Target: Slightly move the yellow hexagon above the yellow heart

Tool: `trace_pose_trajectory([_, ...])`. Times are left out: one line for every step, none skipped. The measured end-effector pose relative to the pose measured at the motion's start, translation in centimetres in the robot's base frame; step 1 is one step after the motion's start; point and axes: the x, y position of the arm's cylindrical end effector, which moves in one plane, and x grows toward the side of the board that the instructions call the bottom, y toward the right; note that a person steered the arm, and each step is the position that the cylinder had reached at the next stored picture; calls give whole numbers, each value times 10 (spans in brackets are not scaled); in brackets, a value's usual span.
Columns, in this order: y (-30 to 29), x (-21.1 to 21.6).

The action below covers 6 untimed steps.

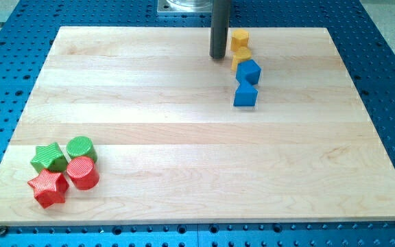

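A yellow hexagon (240, 38) sits near the board's top edge, right of centre. Just below it lies a second yellow block (241, 59), partly hidden by a blue block, likely the yellow heart; its shape is hard to make out. My tip (217, 56) stands just to the left of the two yellow blocks, level with the gap between them and close to the lower one. Whether it touches a block I cannot tell.
Two blue blocks (248, 71) (245, 95) continue the column below the yellow ones. At the lower left are a green star (49, 158), a green cylinder (81, 148), a red cylinder (83, 172) and a red star (48, 188). The wooden board (184, 130) lies on a blue perforated table.
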Motion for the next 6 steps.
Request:
trace_pose_trajectory([3, -22])
trace_pose_trajectory([3, -32])
trace_pose_trajectory([22, -32])
trace_pose_trajectory([31, -32])
trace_pose_trajectory([17, -14])
trace_pose_trajectory([11, 58])
